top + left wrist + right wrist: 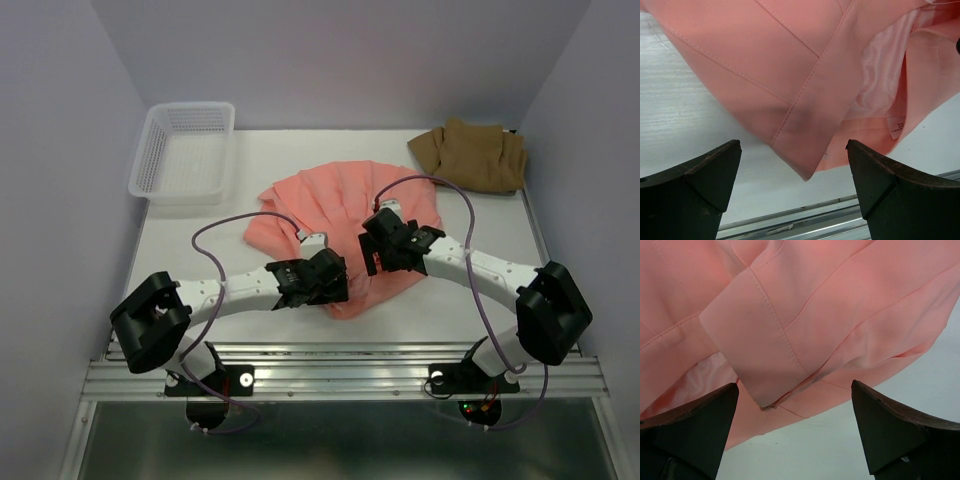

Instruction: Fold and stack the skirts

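The salmon-pink skirt [330, 205] lies spread and rumpled in the middle of the table. My left gripper [325, 285] hovers over its near edge, open and empty. In the left wrist view the left gripper [795, 172] has wide jaws, with a hem corner of the pink skirt [790, 80] pointing down between them. My right gripper [385, 250] is open and empty over the skirt's near right part. In the right wrist view the right gripper [795, 412] is above a folded waistband flap of the pink skirt [805, 310]. The tan-brown skirt [470, 155] lies bunched at the back right. The grey skirt is out of view.
A white lattice basket [160, 140] stands at the back left. White walls close in the table on three sides. The metal rail [340, 375] runs along the near edge, close below the skirt's corner, and also shows in the left wrist view [805, 220].
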Controlling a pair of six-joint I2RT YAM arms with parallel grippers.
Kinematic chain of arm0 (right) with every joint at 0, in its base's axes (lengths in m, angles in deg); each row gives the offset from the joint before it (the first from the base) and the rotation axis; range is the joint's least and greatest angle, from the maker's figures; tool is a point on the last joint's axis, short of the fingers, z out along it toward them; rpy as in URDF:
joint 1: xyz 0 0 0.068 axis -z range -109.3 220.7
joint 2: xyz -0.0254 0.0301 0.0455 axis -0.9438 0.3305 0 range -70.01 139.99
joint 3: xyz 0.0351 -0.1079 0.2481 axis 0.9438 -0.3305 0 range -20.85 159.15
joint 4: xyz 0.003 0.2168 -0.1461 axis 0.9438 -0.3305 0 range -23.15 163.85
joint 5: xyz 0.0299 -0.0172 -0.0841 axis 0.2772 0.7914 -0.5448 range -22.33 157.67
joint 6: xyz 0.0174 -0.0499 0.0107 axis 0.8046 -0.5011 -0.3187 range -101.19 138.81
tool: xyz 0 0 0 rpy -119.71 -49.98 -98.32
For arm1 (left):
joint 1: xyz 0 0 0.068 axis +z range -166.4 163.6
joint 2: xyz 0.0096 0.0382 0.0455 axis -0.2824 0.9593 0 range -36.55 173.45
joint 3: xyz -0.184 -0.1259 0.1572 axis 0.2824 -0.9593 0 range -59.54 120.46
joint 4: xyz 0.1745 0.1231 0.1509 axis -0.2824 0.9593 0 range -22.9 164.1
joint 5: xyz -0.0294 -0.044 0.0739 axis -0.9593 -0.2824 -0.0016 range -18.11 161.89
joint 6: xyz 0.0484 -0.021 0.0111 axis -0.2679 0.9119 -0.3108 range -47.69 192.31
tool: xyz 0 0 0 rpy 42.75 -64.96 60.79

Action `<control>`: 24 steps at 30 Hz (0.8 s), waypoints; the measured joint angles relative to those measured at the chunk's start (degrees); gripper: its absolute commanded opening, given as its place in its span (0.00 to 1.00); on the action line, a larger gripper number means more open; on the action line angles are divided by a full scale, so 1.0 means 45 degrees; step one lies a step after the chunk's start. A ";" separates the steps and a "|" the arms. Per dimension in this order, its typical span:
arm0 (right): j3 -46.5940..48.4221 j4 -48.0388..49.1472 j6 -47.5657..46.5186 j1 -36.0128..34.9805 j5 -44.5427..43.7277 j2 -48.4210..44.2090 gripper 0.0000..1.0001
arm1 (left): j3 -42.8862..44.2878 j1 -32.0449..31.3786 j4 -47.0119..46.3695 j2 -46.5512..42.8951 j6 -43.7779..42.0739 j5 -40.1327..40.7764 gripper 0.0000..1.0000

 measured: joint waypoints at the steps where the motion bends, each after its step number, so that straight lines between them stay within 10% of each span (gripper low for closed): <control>1: 0.0000 0.0000 0.0005 -0.0005 -0.0058 0.0068 1.00 | -0.0005 -0.0005 0.0049 0.0083 -0.0034 -0.0010 0.99; 9: 0.0000 0.0189 0.1030 -0.0005 -0.1617 0.0175 1.00 | -0.0015 -0.0024 0.0058 0.0403 -0.0223 -0.0005 0.93; 19: -0.0437 0.0010 0.2395 0.0544 -0.3147 -0.0384 0.82 | -0.0578 0.0010 0.0539 0.0117 0.0325 0.0627 0.17; 24: -0.0937 -0.0228 0.2652 0.1098 -0.3395 -0.1219 0.82 | -0.0899 0.0097 0.0957 -0.0282 0.0787 0.0840 0.12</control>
